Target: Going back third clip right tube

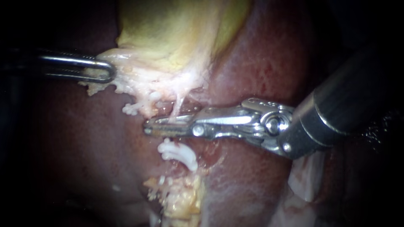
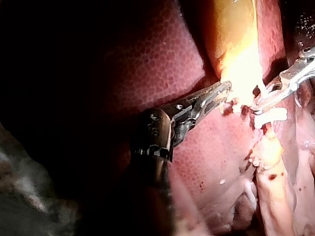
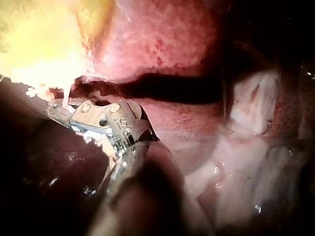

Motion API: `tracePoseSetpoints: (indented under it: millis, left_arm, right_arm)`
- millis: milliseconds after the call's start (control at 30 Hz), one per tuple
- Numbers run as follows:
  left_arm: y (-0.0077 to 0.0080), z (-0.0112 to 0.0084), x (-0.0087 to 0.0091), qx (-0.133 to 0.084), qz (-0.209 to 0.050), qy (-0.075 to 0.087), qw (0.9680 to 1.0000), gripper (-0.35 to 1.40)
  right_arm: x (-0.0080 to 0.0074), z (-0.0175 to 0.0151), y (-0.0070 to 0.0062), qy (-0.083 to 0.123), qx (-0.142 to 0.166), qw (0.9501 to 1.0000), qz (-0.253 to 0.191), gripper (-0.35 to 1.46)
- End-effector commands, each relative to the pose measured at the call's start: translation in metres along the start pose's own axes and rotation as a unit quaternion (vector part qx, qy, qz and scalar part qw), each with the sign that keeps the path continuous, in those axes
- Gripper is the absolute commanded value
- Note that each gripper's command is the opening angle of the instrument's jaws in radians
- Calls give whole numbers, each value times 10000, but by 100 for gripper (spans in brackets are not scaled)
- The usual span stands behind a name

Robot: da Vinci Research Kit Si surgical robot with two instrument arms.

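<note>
Liver (image 1: pixel 252 71) with the yellow gallbladder (image 1: pixel 176 33) lying on it. The left instrument (image 1: pixel 103 69) has its jaws clamped on the gallbladder's pale edge. The right instrument (image 1: pixel 168 126) has its jaws slightly apart around a thin tube (image 1: pixel 180 105), with white clips (image 1: pixel 179 153) just below them.

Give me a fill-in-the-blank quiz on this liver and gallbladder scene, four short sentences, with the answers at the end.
1. The left instrument has its jaws shut on the pale edge of the yellow ____.
2. In the endoscope view, the right instrument comes in from the view's ____ side.
3. In that view, the white clip lies just ____ the right instrument's tip.
4. The dark red tissue all around is the ____.
Answers: gallbladder; right; below; liver.
</note>
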Motion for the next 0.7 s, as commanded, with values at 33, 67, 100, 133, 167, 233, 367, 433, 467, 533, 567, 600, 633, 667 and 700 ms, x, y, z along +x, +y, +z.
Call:
tracePoseSetpoints:
  millis: [33,67,100,133,167,233,367,433,467,533,567,600,633,667,700]
  left_arm:
    - [0,0,0,5,1,-1,10000,-35]
    - [0,0,0,5,1,-1,10000,-35]
    - [0,0,0,5,1,0,10000,-35]
    - [0,0,0,5,1,0,10000,-35]
    - [0,0,0,6,1,0,10000,-35]
    - [0,0,0,5,1,0,10000,-35]
    - [0,0,0,5,1,0,10000,-35]
    - [0,0,0,5,1,0,10000,-35]
    - [0,0,0,5,1,0,10000,-35]
    - [0,0,0,5,1,0,10000,-35]
    - [0,0,0,6,1,0,10000,-35]
    - [1,0,0,6,1,0,10000,-35]
    - [1,0,0,6,1,0,10000,-35]
    - [1,0,0,6,1,0,10000,-35]
    - [1,0,0,6,1,0,10000,-35]
  right_arm:
    - [-1,2,1,57,37,10000,2,-11]
    - [-4,4,5,134,55,9999,-10,3]
    - [-6,7,9,179,64,9998,-21,14]
    - [-8,9,14,214,84,9997,-33,24]
    - [-10,12,21,228,81,9997,-50,33]
    - [-15,14,32,229,64,9997,-75,38]
    - [-23,12,57,344,-90,9993,-114,44]
    - [-22,9,66,445,-207,9987,-115,44]
    - [-21,5,72,510,-280,9982,-108,45]
    - [-19,-1,79,629,-415,9971,-119,46]
    - [-18,-4,82,700,-496,9963,-110,46]
    - [-18,-7,85,744,-545,9957,-97,46]
    - [-18,-10,86,767,-572,9954,-89,46]
    - [-19,-12,87,785,-592,9951,-82,46]
    - [-19,-15,88,812,-624,9947,-75,47]
